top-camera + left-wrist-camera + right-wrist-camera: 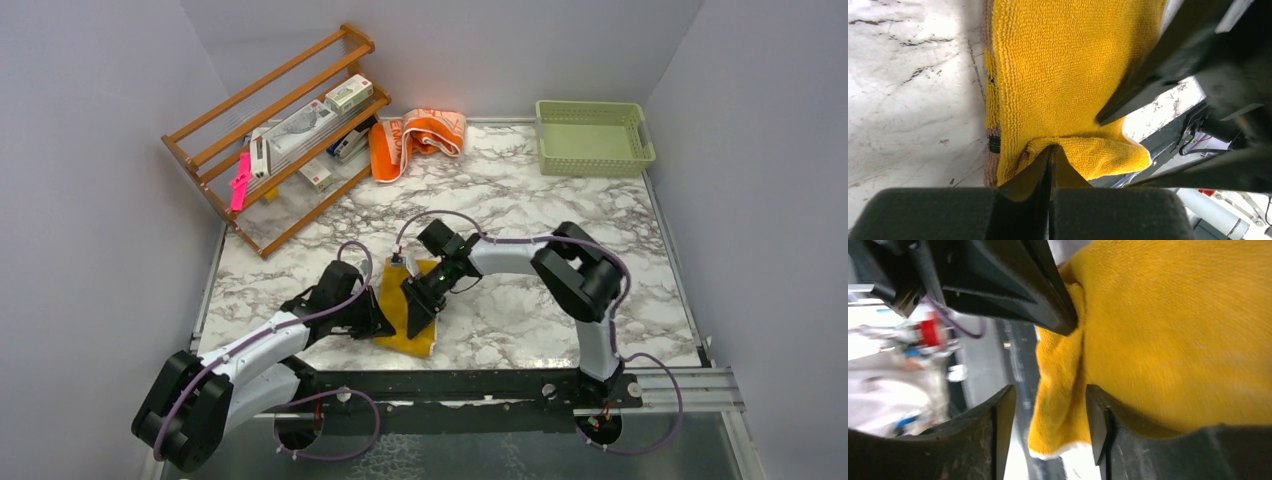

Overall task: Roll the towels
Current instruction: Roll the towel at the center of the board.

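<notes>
Writing: print on the orange-and-peach cloth towel [418,138] and the box labels in the wooden slatted rack [280,130] are too small to read.
Surroundings: a pale green plastic basket [592,137] sits at the far right of the marble-patterned table [520,200].
Mustard-yellow cloth towel [1063,75]: lies near the table's front edge.
Left claw [1050,155]: closed tight, pinching a towel fold.
Right claw [1048,410]: partly open and unclamped, with the towel's corner between its jaws.
Arms: both bend inward.

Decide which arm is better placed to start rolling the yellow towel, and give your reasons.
Left. The left fingers are shut on a raised corner of the yellow towel, so it can likely carry that edge over. The right fingers stand apart around a fold, gripping nothing.
</notes>
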`<act>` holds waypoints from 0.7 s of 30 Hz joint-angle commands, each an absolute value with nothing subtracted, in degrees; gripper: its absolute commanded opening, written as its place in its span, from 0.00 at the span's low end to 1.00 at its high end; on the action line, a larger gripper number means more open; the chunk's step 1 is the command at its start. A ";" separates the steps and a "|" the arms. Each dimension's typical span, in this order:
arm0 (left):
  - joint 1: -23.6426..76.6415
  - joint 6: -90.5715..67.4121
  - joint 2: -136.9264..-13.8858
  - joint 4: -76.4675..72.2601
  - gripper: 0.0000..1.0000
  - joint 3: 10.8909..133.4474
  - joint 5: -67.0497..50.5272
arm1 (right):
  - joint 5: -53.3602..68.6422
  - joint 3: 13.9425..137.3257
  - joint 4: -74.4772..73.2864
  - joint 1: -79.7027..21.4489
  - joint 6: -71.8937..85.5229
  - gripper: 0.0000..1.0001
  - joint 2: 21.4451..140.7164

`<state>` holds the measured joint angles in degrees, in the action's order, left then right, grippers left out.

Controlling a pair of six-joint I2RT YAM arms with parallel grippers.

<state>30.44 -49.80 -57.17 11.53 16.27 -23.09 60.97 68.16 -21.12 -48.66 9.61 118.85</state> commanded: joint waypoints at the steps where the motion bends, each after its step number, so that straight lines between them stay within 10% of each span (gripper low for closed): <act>1: 30.79 -49.57 -57.05 12.58 0.00 14.15 -16.81 | 39.49 62.62 -13.20 -49.16 5.27 0.57 103.22; 9: 30.81 -49.39 -58.64 11.91 0.00 13.97 -16.74 | 15.17 52.75 -6.68 -62.98 -3.22 0.59 84.58; 21: 30.83 -49.57 -58.96 11.36 0.00 13.71 -17.67 | -3.98 48.88 -0.37 -77.31 -5.37 0.60 92.41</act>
<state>30.76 -50.63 -58.06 9.52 15.94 -22.48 4.86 48.56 -5.48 -75.81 -3.46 89.86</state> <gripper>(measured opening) 0.009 0.595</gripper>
